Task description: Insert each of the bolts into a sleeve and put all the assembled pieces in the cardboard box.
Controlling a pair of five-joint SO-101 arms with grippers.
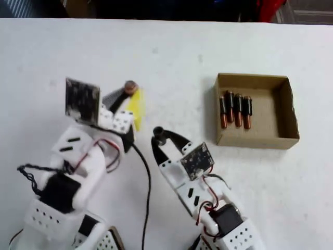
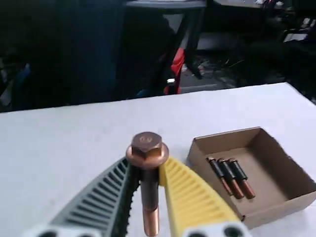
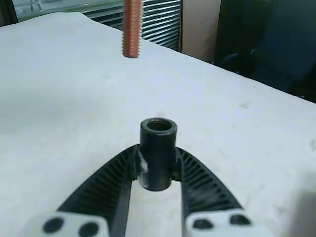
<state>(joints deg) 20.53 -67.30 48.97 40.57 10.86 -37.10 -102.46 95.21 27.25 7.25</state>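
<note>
**Four pieces boxed, one bolt and sleeve held ready but not yet joined**

A copper-coloured bolt (image 2: 149, 195) is held upright, hexagonal head up and threaded end down. It is clamped along its shank by the left gripper (image 2: 148, 168), whose grey and yellow fingers are closed narrowly on it. A dark sleeve (image 3: 158, 150) is held upright with its open bore facing up. It is pinched between the black fingers of the right gripper (image 3: 158, 165), which are drawn in against its sides.

In the right wrist view the tip of the bolt (image 3: 132, 29) is seen well clear of the sleeve's mouth, raised above it and off to one side. The two parts are therefore apart and not lined up. In the high view the bolt (image 1: 130, 86) and the sleeve (image 1: 158, 136) are near each other over the table (image 1: 182, 47), with the left gripper (image 1: 129, 96) and the right gripper (image 1: 158, 139) between the arms and the box.

Four assembled pieces (image 1: 235, 110) are laid side by side in the cardboard box (image 1: 253, 78), against the wall nearest the arms.

The task is judged to be well advanced. For the held pair, three steps are left: alignment of the bolt over the bore, insertion, and transfer to the box. Whether further loose parts remain outside the views cannot be told.
</note>
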